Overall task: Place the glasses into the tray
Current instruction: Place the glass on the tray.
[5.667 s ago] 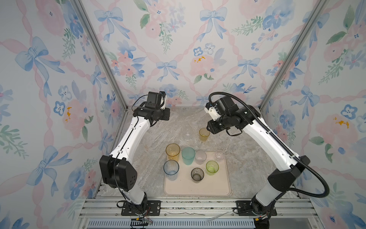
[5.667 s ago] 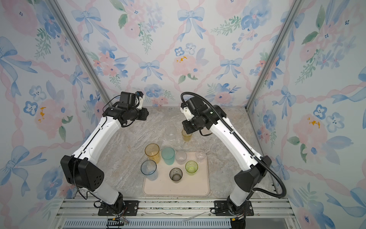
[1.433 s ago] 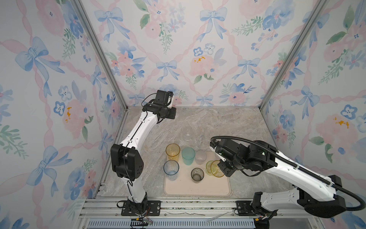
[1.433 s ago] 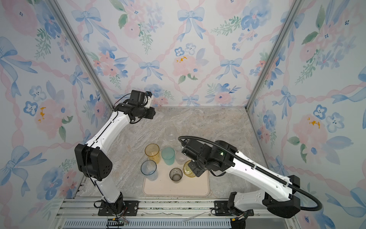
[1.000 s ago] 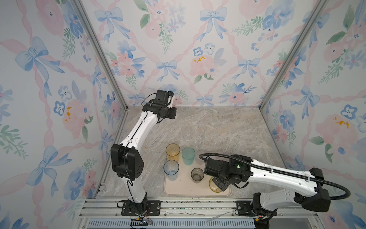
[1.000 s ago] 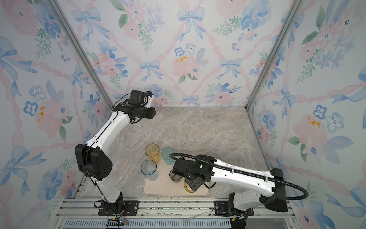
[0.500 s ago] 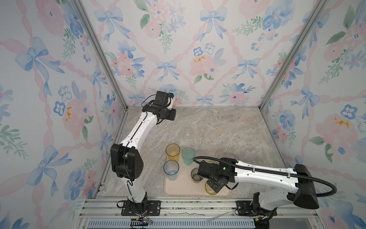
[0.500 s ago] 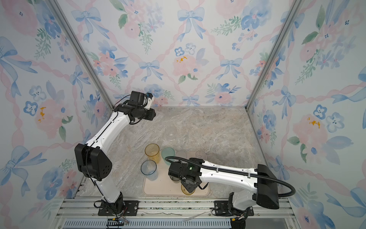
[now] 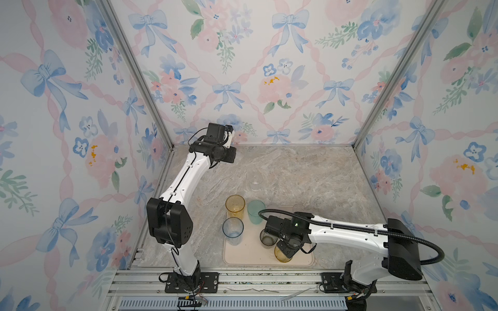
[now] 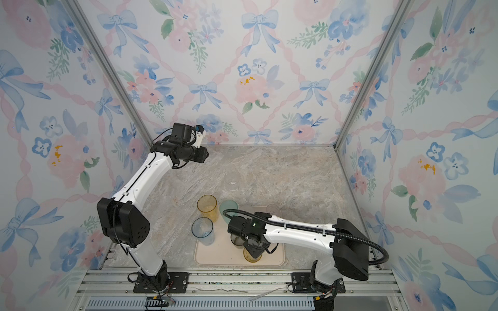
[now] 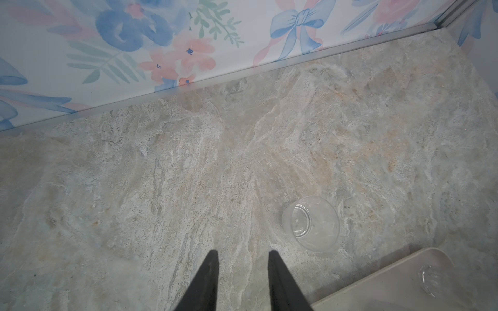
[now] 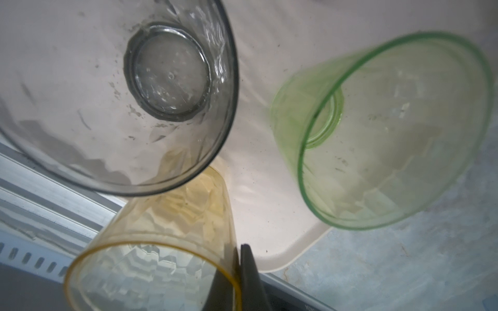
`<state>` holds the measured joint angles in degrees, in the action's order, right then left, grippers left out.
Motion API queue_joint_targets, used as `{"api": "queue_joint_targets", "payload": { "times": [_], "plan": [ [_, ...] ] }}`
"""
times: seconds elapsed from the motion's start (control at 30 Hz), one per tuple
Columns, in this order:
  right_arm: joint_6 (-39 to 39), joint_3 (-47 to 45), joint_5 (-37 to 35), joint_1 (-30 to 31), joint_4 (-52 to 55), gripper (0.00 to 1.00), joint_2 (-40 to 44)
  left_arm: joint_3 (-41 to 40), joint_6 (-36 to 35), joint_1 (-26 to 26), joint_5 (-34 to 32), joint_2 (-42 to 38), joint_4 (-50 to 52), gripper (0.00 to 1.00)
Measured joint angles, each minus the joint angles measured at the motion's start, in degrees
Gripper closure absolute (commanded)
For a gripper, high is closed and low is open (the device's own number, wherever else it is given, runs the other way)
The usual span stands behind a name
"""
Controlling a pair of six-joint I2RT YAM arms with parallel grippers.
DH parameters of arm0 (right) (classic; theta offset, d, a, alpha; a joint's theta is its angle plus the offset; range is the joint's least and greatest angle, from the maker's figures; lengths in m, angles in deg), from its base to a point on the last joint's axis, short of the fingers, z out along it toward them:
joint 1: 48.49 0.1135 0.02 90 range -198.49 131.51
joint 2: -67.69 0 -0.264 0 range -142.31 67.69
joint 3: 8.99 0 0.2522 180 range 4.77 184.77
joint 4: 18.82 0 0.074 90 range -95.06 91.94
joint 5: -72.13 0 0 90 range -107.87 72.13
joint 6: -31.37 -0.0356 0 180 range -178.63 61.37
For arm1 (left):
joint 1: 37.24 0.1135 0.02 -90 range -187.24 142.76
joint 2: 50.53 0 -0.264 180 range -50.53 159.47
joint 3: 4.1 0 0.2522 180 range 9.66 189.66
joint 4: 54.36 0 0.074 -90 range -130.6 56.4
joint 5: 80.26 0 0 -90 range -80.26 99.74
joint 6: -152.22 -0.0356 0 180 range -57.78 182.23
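Note:
My right gripper (image 12: 238, 251) is shut on the rim of the short amber glass (image 9: 282, 255) (image 12: 161, 229), one finger inside and one outside. That glass hangs tilted over the front of the beige tray (image 9: 242, 255); whether its base touches I cannot tell. Beside it on the tray stand the smoky grey glass (image 9: 267, 238) (image 12: 134, 94) and the lime green glass (image 12: 390, 134). Tall amber (image 9: 235, 206), teal (image 9: 256, 211) and pale blue (image 9: 233, 227) glasses fill the tray's left side. A clear glass (image 9: 255, 183) (image 11: 311, 223) stands on the table behind the tray. My left gripper (image 11: 244, 254) hovers open and empty at the back left.
A small clear glass (image 11: 431, 278) sits in the tray's far right corner. The right arm (image 9: 350, 237) lies low across the tray's right side. Flowered walls close the marble table on three sides, and a metal rail (image 9: 269, 280) runs along the front.
My right arm has carried the short amber glass from the table behind the tray to its front edge, swinging low. The left arm has shifted slightly.

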<state>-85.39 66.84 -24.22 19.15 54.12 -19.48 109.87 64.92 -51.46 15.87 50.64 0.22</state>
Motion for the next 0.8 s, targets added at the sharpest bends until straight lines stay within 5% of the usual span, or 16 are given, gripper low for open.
{"api": "queue_joint_targets", "payload": {
  "times": [0.8],
  "plan": [
    [2.9,-1.5,2.3,-4.9,-2.3,0.87,-0.1,0.0,-0.8,0.4,1.2,0.0,1.0,0.62]
  ]
}}
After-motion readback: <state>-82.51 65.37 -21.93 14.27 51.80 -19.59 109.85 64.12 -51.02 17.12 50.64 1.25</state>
